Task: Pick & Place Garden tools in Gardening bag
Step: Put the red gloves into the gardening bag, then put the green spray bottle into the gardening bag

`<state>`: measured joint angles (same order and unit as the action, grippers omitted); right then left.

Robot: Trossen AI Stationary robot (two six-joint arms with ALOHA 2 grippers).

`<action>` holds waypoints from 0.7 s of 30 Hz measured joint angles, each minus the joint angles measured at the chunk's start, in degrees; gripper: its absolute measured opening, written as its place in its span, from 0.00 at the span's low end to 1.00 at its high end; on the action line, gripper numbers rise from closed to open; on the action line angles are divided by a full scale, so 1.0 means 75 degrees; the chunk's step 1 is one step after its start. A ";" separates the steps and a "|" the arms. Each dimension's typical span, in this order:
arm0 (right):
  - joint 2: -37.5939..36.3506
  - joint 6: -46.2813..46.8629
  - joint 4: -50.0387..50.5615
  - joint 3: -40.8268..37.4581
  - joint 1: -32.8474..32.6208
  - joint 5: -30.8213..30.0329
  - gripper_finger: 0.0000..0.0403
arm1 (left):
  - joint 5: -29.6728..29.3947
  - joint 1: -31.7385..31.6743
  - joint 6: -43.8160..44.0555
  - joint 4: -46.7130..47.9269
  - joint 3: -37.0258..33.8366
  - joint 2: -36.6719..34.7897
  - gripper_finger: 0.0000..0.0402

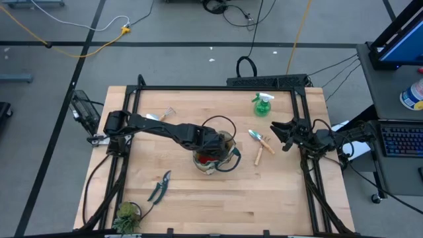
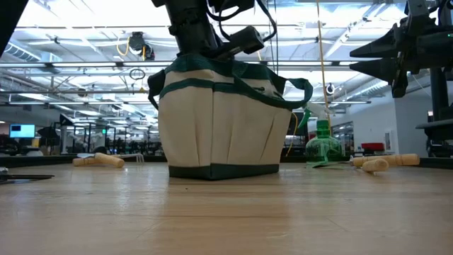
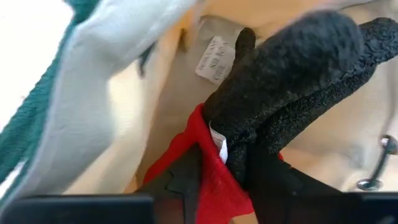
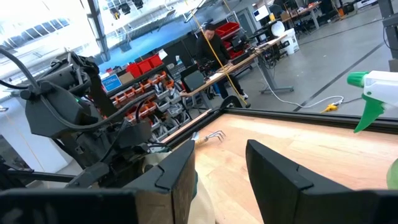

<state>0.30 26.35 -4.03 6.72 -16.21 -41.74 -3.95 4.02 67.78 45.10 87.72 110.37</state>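
Bag (image 2: 216,131): beige canvas, matt, woven; dark green cloth trim.
Glove (image 3: 292,81): black part coarse and pebbled, cuff of smooth red cloth, small white paper-like tag.
Table (image 1: 198,192): pale wood, smooth, light sheen.
Trowel (image 1: 260,140): plain wooden handle, metal blade.
Spray bottle (image 1: 262,104): translucent green plastic, glossy.
Shears (image 1: 158,188): metal blades, dark handles.
Fingers (image 4: 273,177): dark, matt.

The table holds one gardening bag (image 1: 215,153), one red-and-black glove (image 3: 261,124) inside it, one spray bottle (image 1: 262,104), two trowels (image 1: 262,143), two rakes (image 1: 162,115), one pruning shears (image 1: 158,187) and one plant (image 1: 127,216).
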 joint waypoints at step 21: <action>0.0000 -0.0025 -0.0041 0.0000 0.0000 0.0004 0.33 | 0.1607 -0.0259 -0.1081 -0.0419 0.0000 -0.0082 0.77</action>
<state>0.30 26.16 -4.34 6.72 -16.21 -41.70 8.11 2.07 59.67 41.96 87.72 109.75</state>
